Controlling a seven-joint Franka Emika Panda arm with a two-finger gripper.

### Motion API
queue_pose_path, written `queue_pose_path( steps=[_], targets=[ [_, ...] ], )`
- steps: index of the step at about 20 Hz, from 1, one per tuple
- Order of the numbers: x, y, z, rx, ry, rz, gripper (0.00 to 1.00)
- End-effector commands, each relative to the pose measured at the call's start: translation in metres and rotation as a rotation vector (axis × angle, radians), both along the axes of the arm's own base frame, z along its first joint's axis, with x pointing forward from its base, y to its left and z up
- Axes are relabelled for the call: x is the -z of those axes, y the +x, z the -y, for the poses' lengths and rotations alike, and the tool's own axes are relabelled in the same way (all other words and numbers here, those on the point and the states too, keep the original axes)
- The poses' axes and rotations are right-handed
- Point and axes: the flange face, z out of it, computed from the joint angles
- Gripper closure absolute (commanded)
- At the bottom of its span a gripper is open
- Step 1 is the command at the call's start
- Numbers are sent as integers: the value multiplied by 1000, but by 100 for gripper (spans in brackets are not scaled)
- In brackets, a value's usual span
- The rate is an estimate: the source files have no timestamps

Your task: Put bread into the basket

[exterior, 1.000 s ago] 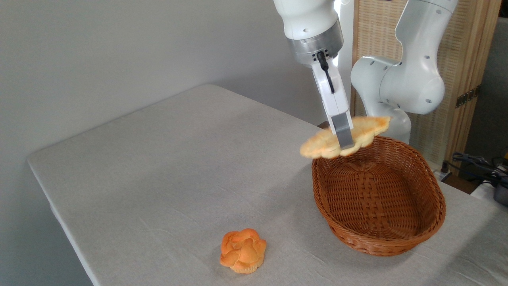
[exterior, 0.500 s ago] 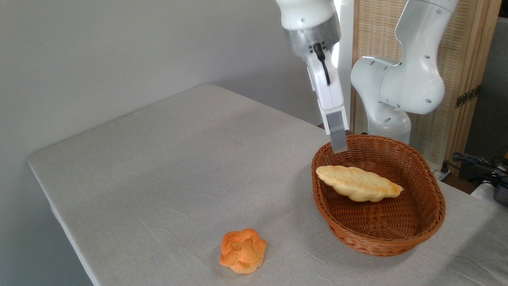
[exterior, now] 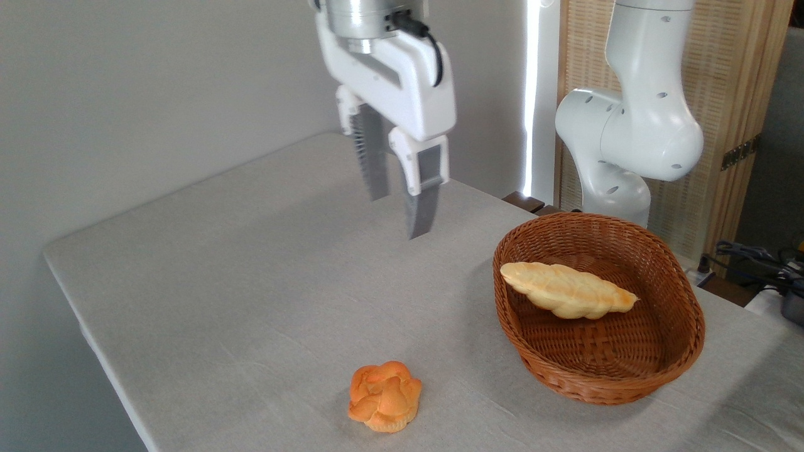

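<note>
- Since bread (exterior: 568,290) lies in basket (exterior: 688,326), right of & below end effector (exterior: 399,216), task looks done.
- End effector released, empty, above surface (exterior: 251,282).

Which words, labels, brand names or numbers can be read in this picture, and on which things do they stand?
None can be read.
The arm and gripper show no legible marking.
The basket, the bread, the bun and the table carry no text.
</note>
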Motion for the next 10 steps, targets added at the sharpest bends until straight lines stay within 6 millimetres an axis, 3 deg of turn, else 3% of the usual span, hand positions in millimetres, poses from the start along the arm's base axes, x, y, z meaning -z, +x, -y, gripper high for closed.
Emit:
queue_pose_path(
  steps=[1, 5, 10],
  targets=[
    [-12, 36, 9, -160, -13, 18, 0],
    [-4, 52, 47, -236, 0, -3, 0],
    [-6, 58, 55, -239, 4, 44, 0]
  ],
)
